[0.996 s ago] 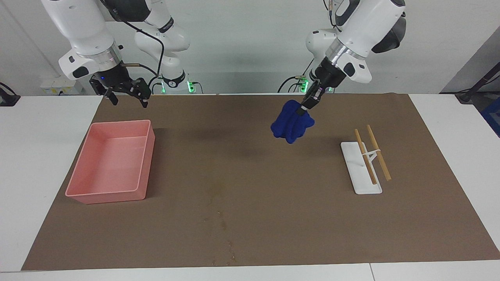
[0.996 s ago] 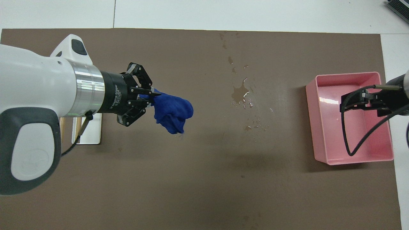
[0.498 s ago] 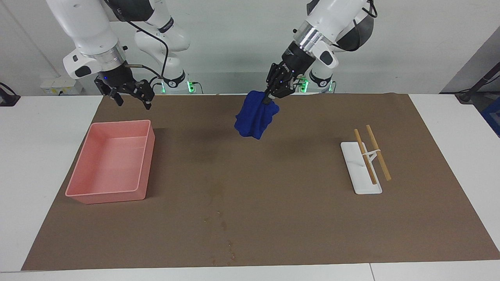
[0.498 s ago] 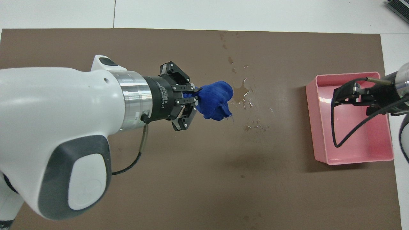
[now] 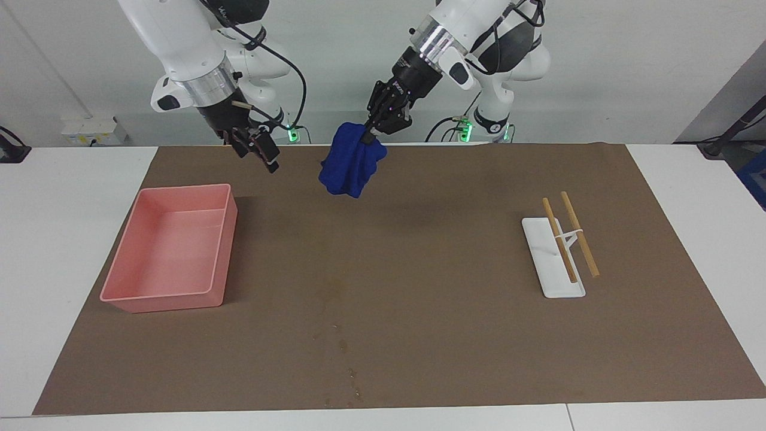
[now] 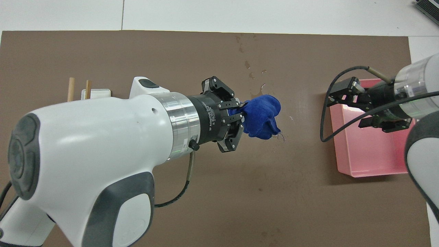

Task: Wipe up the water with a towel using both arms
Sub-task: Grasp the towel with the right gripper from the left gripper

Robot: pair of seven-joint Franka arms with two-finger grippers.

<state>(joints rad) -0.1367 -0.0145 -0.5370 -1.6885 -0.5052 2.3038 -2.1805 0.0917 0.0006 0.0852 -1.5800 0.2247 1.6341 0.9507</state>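
A deep-blue bundled towel [image 5: 352,160] hangs in the air from my left gripper [image 5: 366,137], which is shut on its top folds. In the overhead view the towel [image 6: 262,115] covers most of the water [image 6: 256,92], a damp blotch with scattered drops on the brown mat; the left gripper [image 6: 241,110] points toward the right arm's end of the table. In the facing view the water [image 5: 333,294] is only a faint darker patch. My right gripper [image 5: 269,160] is open and holds nothing. It hangs over the mat by the pink tray's corner, a short way from the towel.
The pink tray [image 5: 167,294] stands on the mat at the right arm's end, and the right gripper [image 6: 333,97] overlaps its rim [image 6: 377,173] from above. A white stand with two wooden chopsticks [image 5: 562,239] lies toward the left arm's end.
The left arm has swung the towel up and toward the right arm's end, over the water. The right gripper has moved from beside the tray toward the towel.
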